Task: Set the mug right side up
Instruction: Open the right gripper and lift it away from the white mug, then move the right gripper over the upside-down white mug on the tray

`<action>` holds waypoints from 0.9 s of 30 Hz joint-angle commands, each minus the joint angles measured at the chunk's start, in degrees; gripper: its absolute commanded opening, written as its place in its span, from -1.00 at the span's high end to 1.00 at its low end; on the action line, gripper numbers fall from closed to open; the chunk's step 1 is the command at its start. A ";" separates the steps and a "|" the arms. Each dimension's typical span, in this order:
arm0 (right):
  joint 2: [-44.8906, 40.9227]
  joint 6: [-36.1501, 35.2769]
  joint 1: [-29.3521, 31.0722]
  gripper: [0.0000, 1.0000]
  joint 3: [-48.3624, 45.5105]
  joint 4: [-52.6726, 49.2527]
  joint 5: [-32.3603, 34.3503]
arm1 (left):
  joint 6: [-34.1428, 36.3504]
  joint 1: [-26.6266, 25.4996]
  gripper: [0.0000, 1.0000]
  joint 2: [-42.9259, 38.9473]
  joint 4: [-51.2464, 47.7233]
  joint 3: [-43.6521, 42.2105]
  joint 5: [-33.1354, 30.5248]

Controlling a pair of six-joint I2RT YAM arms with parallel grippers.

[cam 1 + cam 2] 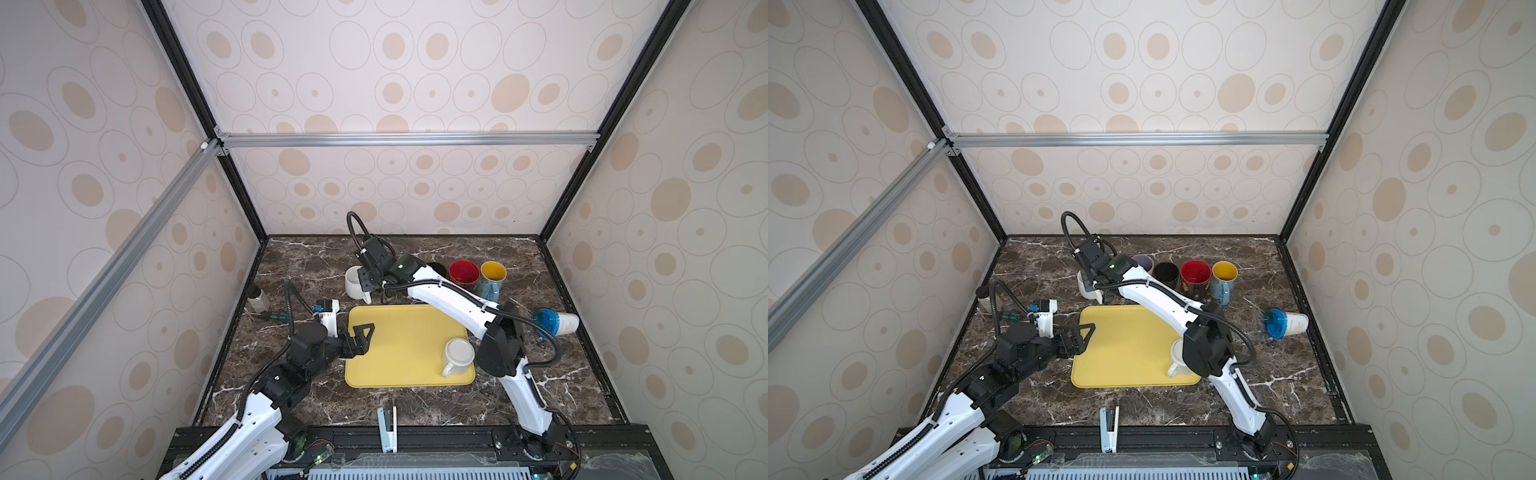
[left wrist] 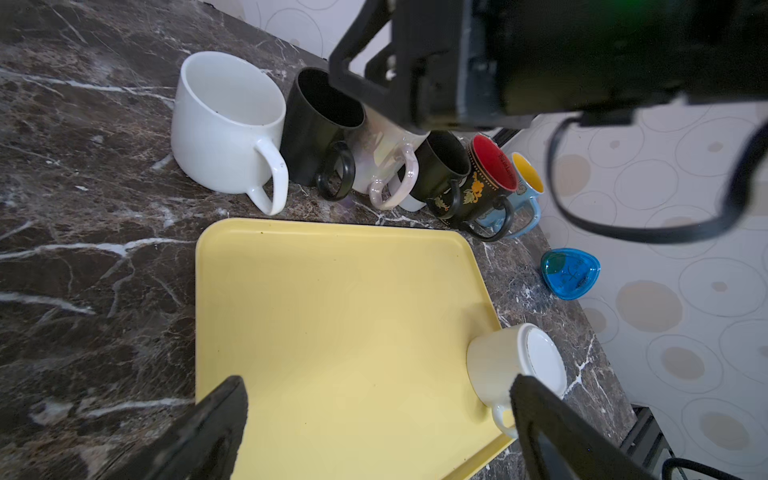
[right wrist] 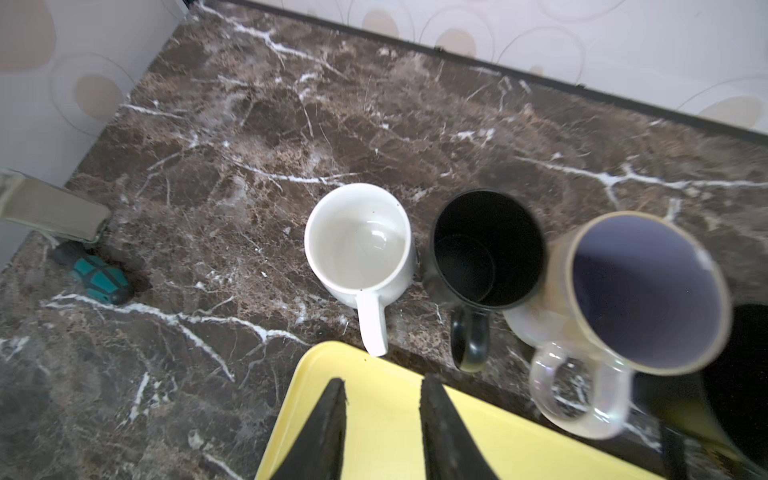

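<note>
The cream ceramic mug (image 1: 458, 356) stands base-up at the near right corner of the flat yellow plastic tray (image 1: 399, 365). The left gripper (image 1: 361, 338), jaws wide apart and empty, faces it from the tray's left edge and is likely the nearer; the right gripper (image 3: 382, 382), jaws slightly parted and empty, hangs past the tray's far edge

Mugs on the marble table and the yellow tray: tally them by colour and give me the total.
White ceramic mug: 1
Plain black mugs: 2
Pearly iridescent mug: 1
Black mug with red inside: 1
Light blue mug with yellow inside: 1
Cream mug, upside down on the yellow plastic tray: 1
Total: 7
</note>
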 commanded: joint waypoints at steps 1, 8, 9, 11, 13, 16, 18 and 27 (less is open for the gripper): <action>-6.49 -0.92 1.58 0.33 -7.33 2.69 4.58 | 1.29 0.29 -0.99 0.45 2.91 2.09 0.26; -18.66 1.79 4.35 0.31 -23.91 1.49 15.59 | 1.46 0.27 -0.99 2.55 6.42 1.20 1.42; -20.39 2.87 4.60 0.31 -26.21 1.24 16.66 | 1.61 0.29 -0.99 2.80 6.56 1.20 1.57; -24.92 5.83 4.79 0.30 -32.37 0.78 17.42 | 1.98 0.32 -0.99 2.99 6.64 1.20 1.50; -29.13 8.15 4.79 0.29 -37.43 0.08 16.79 | 2.24 0.27 -0.99 3.25 6.34 1.37 1.54; -35.08 10.67 4.83 0.29 -44.47 -1.44 15.65 | 2.30 0.19 -0.99 4.24 5.94 1.89 2.47; -38.41 13.45 4.92 0.29 -48.02 -3.61 15.49 | 2.22 0.21 -0.99 5.05 5.94 2.37 3.22; -48.50 35.96 8.30 0.27 -60.22 -11.41 18.50 | 1.22 0.10 -0.99 6.75 7.66 2.92 5.78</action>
